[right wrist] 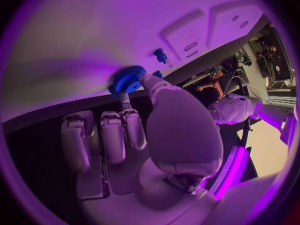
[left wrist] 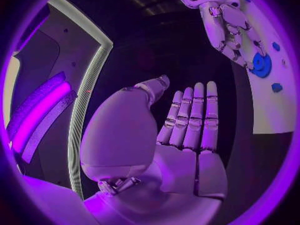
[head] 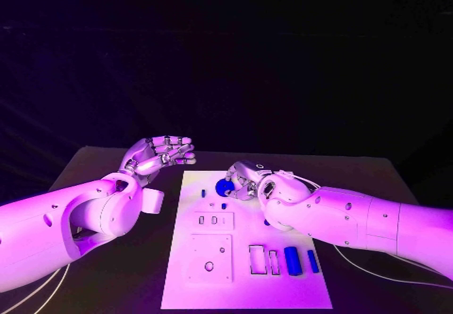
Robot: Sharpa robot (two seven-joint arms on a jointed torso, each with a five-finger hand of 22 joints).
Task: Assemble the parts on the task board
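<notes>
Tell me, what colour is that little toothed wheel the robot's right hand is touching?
Blue. The toothed wheel shows best in the right wrist view, at the right hand's fingertips.

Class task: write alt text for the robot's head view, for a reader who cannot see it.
The robot's right hand touches a round blue gear at the far end of the white task board on a black table. Its left hand hovers empty beside the board, fingers nearly straight. Two blue cylinders lie near the board's front edge.

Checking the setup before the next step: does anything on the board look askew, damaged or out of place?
Nothing stands out. The task board lies flat, two blue bars lie side by side, and the right hand pinches the blue gear. The left hand holds nothing.
</notes>
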